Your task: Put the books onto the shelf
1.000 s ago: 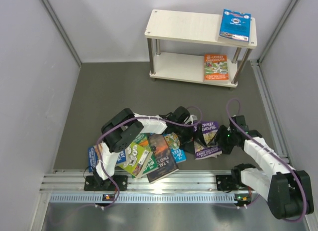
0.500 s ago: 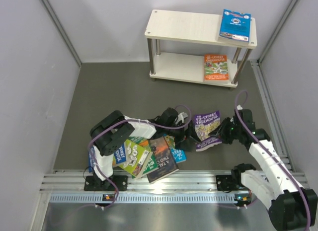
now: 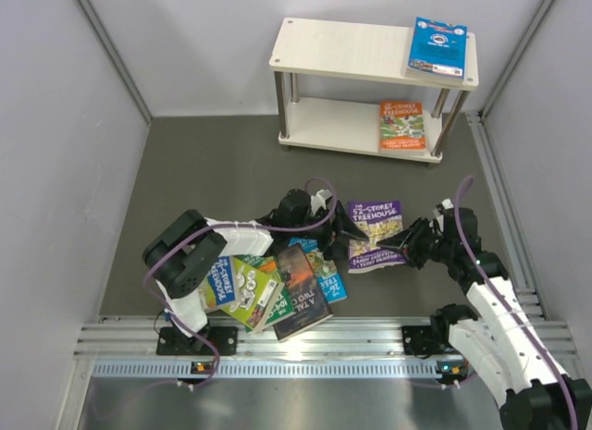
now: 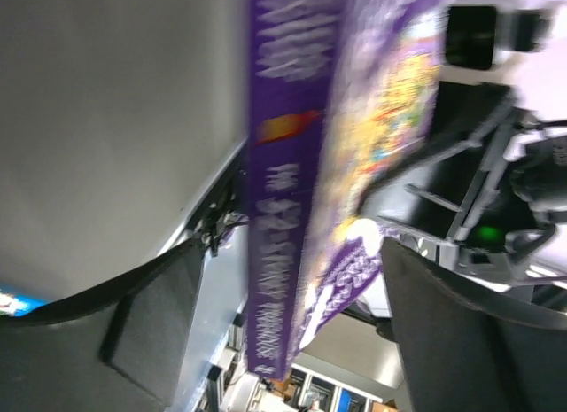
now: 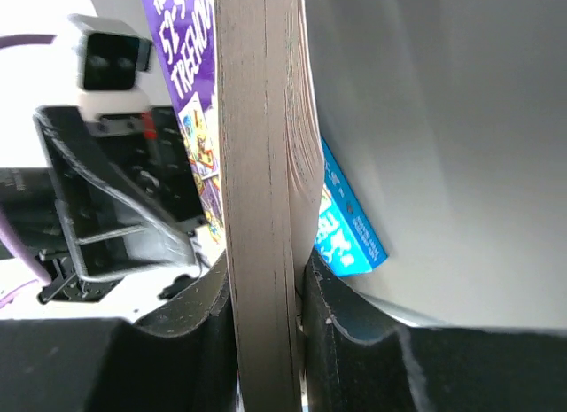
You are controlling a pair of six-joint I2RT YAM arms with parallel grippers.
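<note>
- right gripper point(image 3: 413, 238) clenched on the purple book point(image 3: 376, 234). In the right wrist view the page edge sits squeezed between both fingers point(image 5: 199, 328), touching each.
- purple book runs out from the right fingertips toward the left gripper point(image 3: 340, 234), cover facing up, tilted. Cannot tell whether its low corner touches the dark mat point(image 3: 213, 171).
- left gripper released, fingers point(image 4: 151, 332) spread wide. In the left wrist view the purple spine stands between them with a gap on each side, no contact seen.
- the book is gripped at its right edge only; the left fingertips just bracket the opposite edge.
- pile of books point(image 3: 277, 287) lies flat just beside the left fingers, on the side toward the left arm's base: green cover point(image 3: 242, 291), dark cover point(image 3: 301, 296), light blue cover point(image 3: 326, 275) closest to the fingertips.
- the light blue cover also shows just past the right fingers in the right wrist view, lower than the purple book.
- shelf point(image 3: 351, 49) stands well beyond both sets of fingertips, against the back wall.
- blue book point(image 3: 437, 46) lies flat on the right end of the top board, orange book point(image 3: 402, 124) flat on the right end of the lower board, both well apart from either gripper.
</note>
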